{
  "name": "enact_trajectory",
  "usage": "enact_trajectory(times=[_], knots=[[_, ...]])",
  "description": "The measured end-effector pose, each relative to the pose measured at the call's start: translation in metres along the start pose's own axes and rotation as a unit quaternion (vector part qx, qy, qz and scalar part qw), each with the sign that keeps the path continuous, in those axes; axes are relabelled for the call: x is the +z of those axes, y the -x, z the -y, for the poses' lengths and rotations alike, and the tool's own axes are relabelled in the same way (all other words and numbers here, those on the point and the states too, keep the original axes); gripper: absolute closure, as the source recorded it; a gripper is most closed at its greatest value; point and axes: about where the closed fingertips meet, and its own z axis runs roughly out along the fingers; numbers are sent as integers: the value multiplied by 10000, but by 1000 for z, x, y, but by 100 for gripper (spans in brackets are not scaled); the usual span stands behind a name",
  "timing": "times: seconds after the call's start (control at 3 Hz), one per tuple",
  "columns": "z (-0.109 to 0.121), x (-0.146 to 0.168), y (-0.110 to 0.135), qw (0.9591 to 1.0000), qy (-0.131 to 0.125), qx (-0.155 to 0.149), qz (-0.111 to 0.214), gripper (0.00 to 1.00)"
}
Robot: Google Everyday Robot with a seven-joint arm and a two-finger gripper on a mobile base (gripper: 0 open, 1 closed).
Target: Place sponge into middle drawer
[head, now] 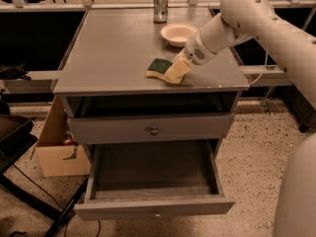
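Observation:
The sponge point(159, 66), dark green on top with a pale yellow layer below, lies flat on the grey cabinet top point(108, 48) near its front edge. My gripper point(177, 70) is down at the sponge's right end, touching or overlapping it, with the white arm reaching in from the upper right. The middle drawer point(154, 209) is pulled out wide below. Its grey inside point(153, 169) holds nothing.
A cream bowl point(178, 33) and a metal can point(160, 6) stand at the back of the top. The upper drawer front point(153, 129) with its round knob is closed. A cardboard box point(57, 149) and black chair legs point(29, 201) are on the floor at left.

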Motion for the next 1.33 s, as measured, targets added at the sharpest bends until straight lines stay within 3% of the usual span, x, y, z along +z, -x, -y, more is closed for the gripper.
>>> enact_trajectory(times=[0.33,0.67,1.0,1.33], knots=[[0,-1,0,10000,-15,-22,-27,100],[-5,-38,-6,9991,-320,-102,-256,100],[-32,-116,-35,9942,-872,-79,-630,100],[-70,-156,-76,9897,-1040,18,-989,100]])
